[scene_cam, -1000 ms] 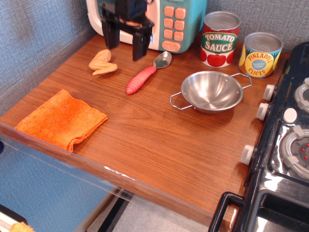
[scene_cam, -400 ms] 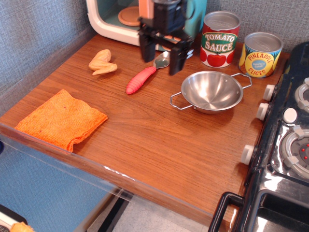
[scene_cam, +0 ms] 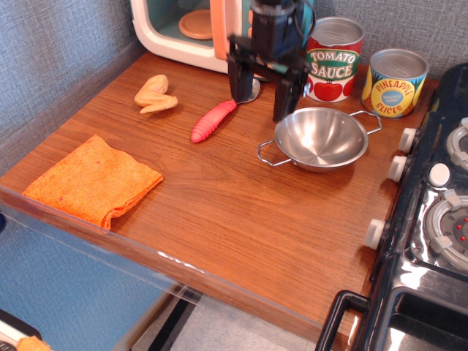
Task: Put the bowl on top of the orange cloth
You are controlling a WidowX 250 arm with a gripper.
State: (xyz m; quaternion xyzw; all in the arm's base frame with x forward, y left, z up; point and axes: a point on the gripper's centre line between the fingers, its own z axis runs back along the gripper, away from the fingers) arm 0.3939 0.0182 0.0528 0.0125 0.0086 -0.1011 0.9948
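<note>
The shiny steel bowl [scene_cam: 321, 137] with two wire loop handles sits upright on the wooden counter at the right, in front of the cans. The orange cloth [scene_cam: 93, 179] lies folded at the counter's front left corner, far from the bowl. My gripper [scene_cam: 262, 96] is black, open and empty, with its two fingers pointing down. It hangs above the counter just left of the bowl's rim, over the spoon's bowl end. It touches nothing.
A red-handled spoon [scene_cam: 213, 121] lies left of the bowl. A tan chicken-wing toy [scene_cam: 154, 93] lies at the back left. A toy microwave [scene_cam: 196, 27] stands at the back with a tomato sauce can [scene_cam: 333, 60] and a pineapple can [scene_cam: 395, 82]. A toy stove [scene_cam: 439, 205] borders the right.
My gripper has moved to the right from in front of the microwave to just beside the bowl's left rim. It stays open. The bowl and the cloth have not moved.
</note>
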